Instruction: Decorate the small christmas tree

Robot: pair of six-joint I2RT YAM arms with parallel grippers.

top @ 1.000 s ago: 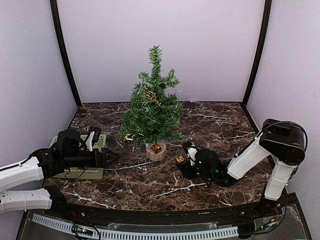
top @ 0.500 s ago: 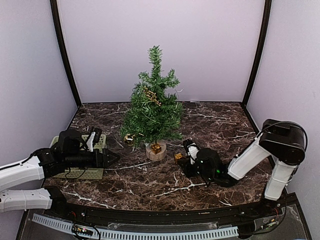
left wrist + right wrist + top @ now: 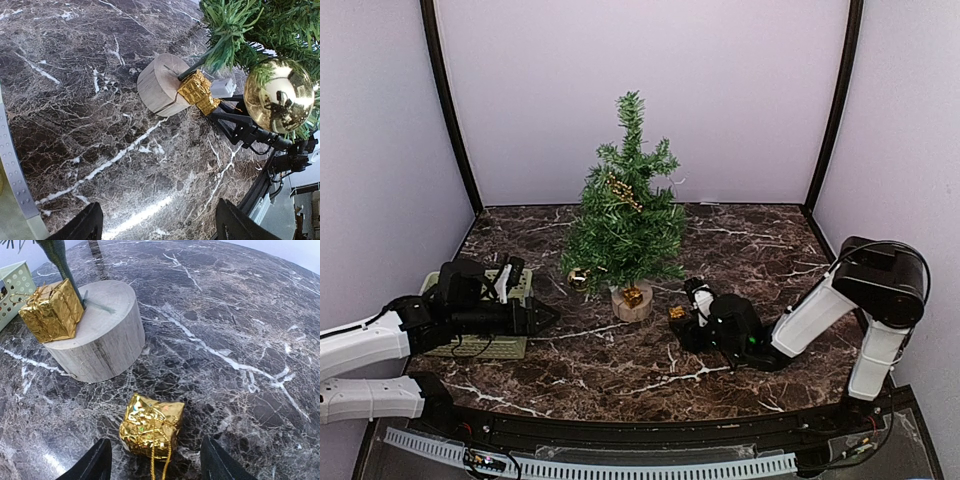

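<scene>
The small christmas tree [image 3: 625, 215] stands mid-table on a round pale stump [image 3: 631, 303] [image 3: 100, 335]. It carries a gold ball [image 3: 577, 277] [image 3: 278, 95] on a low left branch and a gold trinket [image 3: 623, 192] higher up. One gold foil gift [image 3: 633, 296] [image 3: 51, 310] [image 3: 199, 91] hangs against the stump. A second gold gift [image 3: 677, 313] [image 3: 151, 426] lies on the marble right of the stump, its cord trailing toward my right gripper [image 3: 688, 320] [image 3: 156, 460]. That gripper is open, fingers either side of the gift without touching. My left gripper [image 3: 548, 316] [image 3: 160, 222] is open and empty, raised, left of the tree.
A pale green perforated basket [image 3: 485, 345] [image 3: 15, 282] sits at the left under my left arm. Dark marble tabletop [image 3: 740, 250] spreads around the tree, with lilac walls behind and at both sides.
My right gripper has barely moved, and the loose gold gift lies about where it was. The left arm has barely moved.
</scene>
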